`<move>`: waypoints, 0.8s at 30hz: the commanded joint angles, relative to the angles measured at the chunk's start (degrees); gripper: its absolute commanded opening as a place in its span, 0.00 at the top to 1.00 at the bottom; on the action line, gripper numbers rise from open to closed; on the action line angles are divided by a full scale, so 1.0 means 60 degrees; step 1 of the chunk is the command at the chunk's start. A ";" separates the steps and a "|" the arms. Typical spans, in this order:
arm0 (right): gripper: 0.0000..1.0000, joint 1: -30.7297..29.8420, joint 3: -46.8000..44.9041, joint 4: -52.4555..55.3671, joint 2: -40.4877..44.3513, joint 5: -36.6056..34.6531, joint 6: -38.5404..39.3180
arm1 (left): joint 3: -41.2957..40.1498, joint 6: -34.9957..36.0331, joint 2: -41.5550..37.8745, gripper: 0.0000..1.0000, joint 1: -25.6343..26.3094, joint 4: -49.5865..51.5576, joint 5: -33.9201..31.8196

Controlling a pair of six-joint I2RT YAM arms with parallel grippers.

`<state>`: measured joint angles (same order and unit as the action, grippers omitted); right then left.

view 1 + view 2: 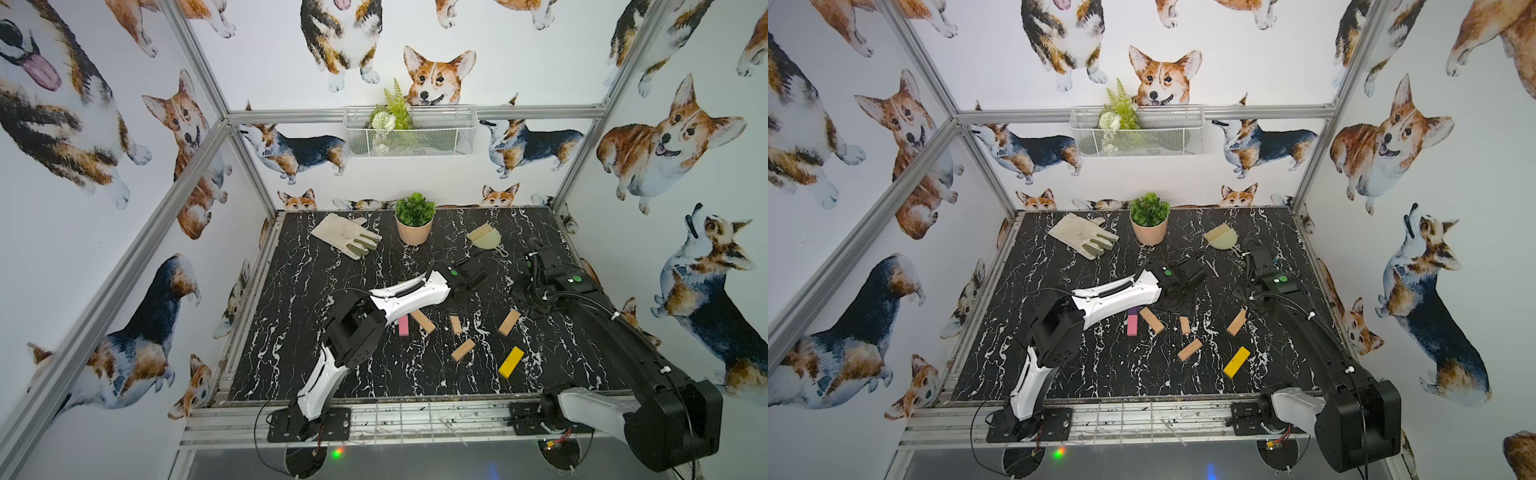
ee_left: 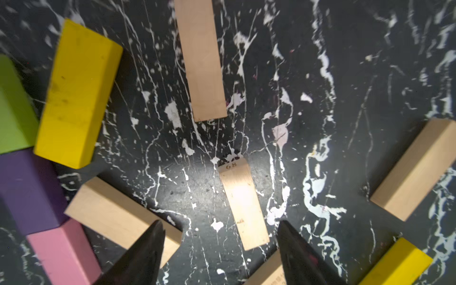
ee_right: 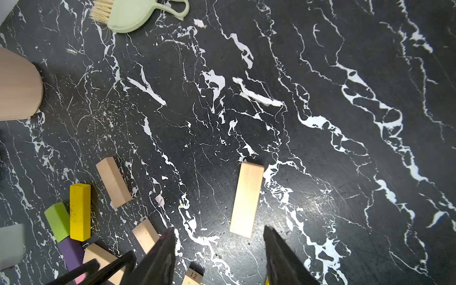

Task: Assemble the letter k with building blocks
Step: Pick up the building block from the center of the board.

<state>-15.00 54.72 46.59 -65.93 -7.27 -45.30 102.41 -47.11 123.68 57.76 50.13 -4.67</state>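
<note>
Left pincer [image 2: 220, 223] agape over black marble tabletop [image 1: 291, 332], corgi-print walls [image 1: 83, 166] around.

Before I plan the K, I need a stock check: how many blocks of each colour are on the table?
Tan: 5
Yellow: 2
Green: 1
Purple: 1
Pink: 1
Total: 10

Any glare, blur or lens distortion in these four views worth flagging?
Both top views: wide-angle stretch toward the edges, soft detail. Left wrist view: a glare hotspot washes out the tan wooden block stamped 68, and the left tool is blurred. Right wrist view: black marble-pattern table sharp, right tool out of focus.
</note>
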 commanded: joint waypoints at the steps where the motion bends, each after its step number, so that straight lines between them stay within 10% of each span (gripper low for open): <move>1: 0.40 -0.0004 -0.0062 0.0087 0.0159 -0.0072 -0.0008 | 0.0229 -0.1000 0.0234 0.29 0.0032 0.0351 0.0691; 24: 0.40 0.0000 -0.0494 -0.0052 0.0615 0.0272 -0.0104 | 0.2154 -0.2354 0.2095 0.42 0.0115 0.1957 0.0170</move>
<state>-15.00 51.81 46.59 -62.57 -5.80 -45.06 114.26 -59.96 135.50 58.54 58.54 -2.55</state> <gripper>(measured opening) 0.598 0.593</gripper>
